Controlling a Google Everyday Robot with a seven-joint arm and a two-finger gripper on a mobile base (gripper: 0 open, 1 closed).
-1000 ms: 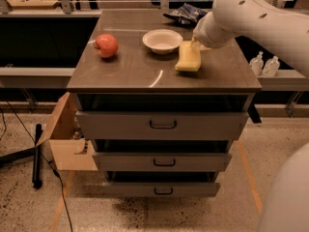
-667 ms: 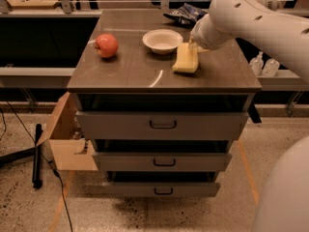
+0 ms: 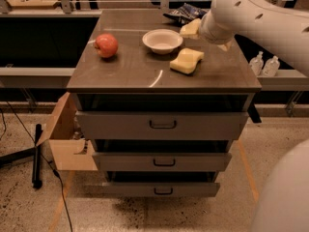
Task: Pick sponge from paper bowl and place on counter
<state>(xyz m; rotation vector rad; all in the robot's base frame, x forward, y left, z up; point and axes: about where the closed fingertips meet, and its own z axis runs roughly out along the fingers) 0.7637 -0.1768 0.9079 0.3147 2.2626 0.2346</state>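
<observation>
The pale yellow soft sponge block with wavy sides is seen lying flat on the glossy grey-brown counter, just beside the small round white paper bowl on its right-front side and clear of its rim. The bowl is seen to be empty, so the placing step is judged to be done or nearly so. The sponge appears to have been set on bare counter close to the bowl, well apart from the round red apple at the left.

The gripper is held above the counter, behind the sponge and apart from it. It is spread wide open, though it is largely hidden by the white arm.

The sponge's long axis runs diagonally, from near-left to far-right, with the far end pointed roughly toward the gripper.
</observation>
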